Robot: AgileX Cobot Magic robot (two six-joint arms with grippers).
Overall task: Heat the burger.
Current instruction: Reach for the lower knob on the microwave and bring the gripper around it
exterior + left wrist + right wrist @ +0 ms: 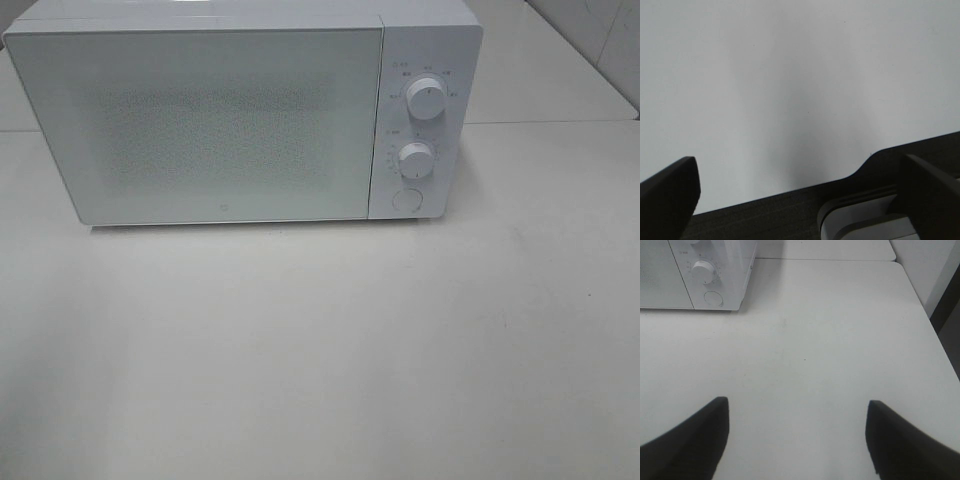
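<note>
A white microwave (240,110) stands on the white table (320,350), at the 12 o'clock end of the table in the high view. It is the only container here. Its door (200,120) is shut flush, and the dotted window is too pale to show what is inside.

The control panel (420,60) fills the microwave's 3 o'clock side. On it are an upper knob (425,98), a lower knob (415,156) at 6 o'clock from the upper one, and a round button (406,199) at 6 o'clock from the lower knob.

The burger shows in none of the views, and whether it lies behind the shut door cannot be told.

Neither arm reaches into the high view. The left wrist view shows the left gripper (799,162) spread wide with nothing between its dark fingers (670,200). It hangs over bare table close to the table's edge, with dark floor beyond.

The right wrist view shows the right gripper (797,404) also parted and empty, its fingers (690,440) over bare table. The microwave's panel corner, with the lower knob and round button, lies well ahead of it and off to one side
</note>
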